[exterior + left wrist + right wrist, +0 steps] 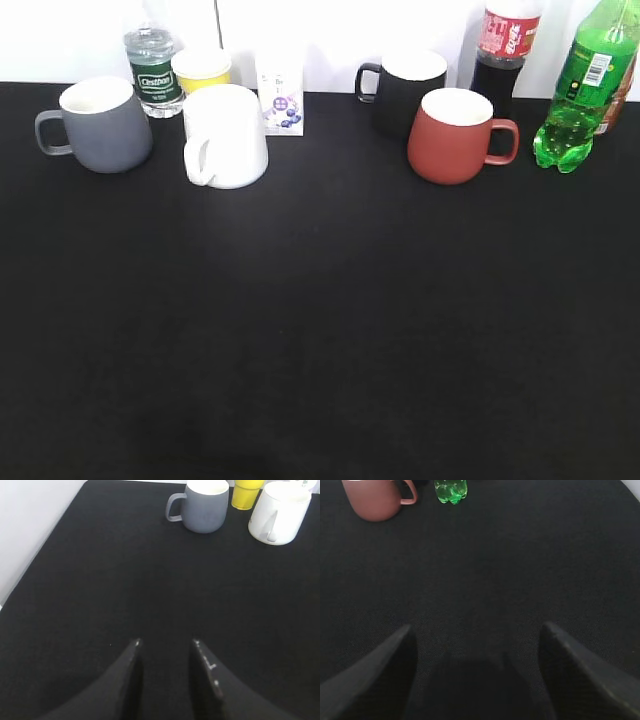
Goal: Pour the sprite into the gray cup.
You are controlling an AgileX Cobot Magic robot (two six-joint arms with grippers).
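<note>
Sprite [585, 90] top cut off by upper edge — cap unseen; right wrist view shows only its lobed base. Cola bottle [505, 50] likewise cropped. Small carton [280, 100] print too blurred to read.

Green sprite [585, 90] upright far right; gray cup [100, 125] far left, seemingly empty.

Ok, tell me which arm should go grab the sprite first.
Right. The sprite stands at the far right, ahead of the right gripper, whose jaws are wide open and empty. The left gripper faces the gray cup.
</note>
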